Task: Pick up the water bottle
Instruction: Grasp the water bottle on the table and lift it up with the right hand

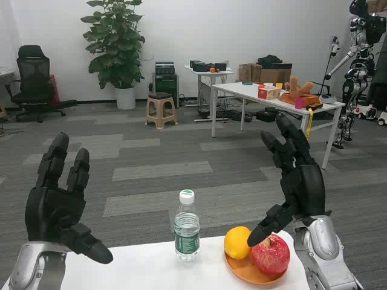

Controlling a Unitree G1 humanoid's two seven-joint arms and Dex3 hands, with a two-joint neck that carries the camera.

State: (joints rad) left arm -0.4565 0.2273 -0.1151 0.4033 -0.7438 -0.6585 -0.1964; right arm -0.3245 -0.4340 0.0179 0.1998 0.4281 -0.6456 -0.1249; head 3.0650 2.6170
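A clear water bottle (187, 226) with a white cap and green label stands upright near the far edge of the white table (145, 269), about midway between my hands. My left hand (58, 202) is raised at the left, fingers apart and pointing up, holding nothing. At the right, my right hand (292, 178) is also lifted, its fingers spread, the thumb reaching down over the fruit plate. Neither hand touches the bottle.
An orange plate (253, 272) right of the bottle carries a yellow lemon (236, 241) and a red pomegranate (271, 254). Beyond the table lie grey carpet, a stool (161, 109), a potted plant (116, 45), a cluttered white table (275, 96) and another robot (357, 66).
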